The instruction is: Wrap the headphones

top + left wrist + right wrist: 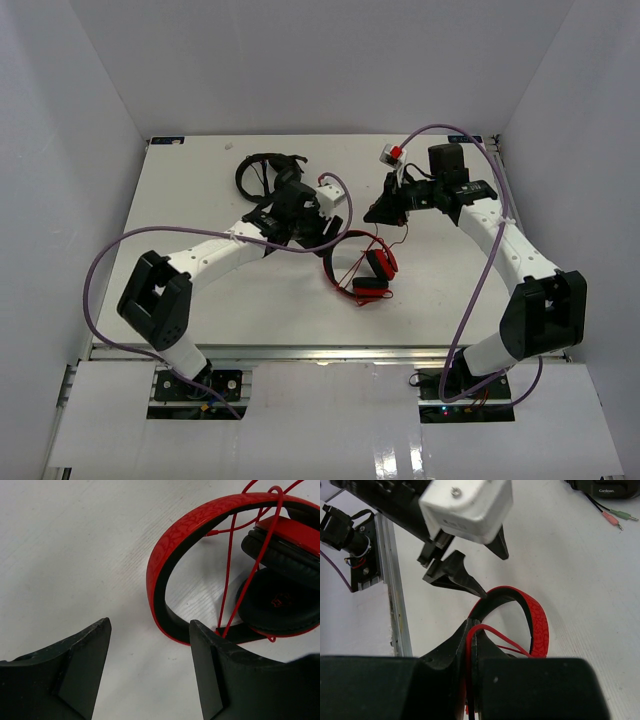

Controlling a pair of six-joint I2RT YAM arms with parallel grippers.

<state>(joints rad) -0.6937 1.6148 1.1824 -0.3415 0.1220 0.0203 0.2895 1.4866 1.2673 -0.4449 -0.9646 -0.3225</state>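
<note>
Red headphones (360,266) flat on the table (180,200), right of centre, between both grippers. Clear only from left wrist: left gripper (150,630) wide open, empty, right finger just beside the headband, cable (227,580) draped over the band. Clear only from right wrist: right gripper (471,630) pinched tight on the cable above the band; black headphones (262,170) whole only from the top.
</note>
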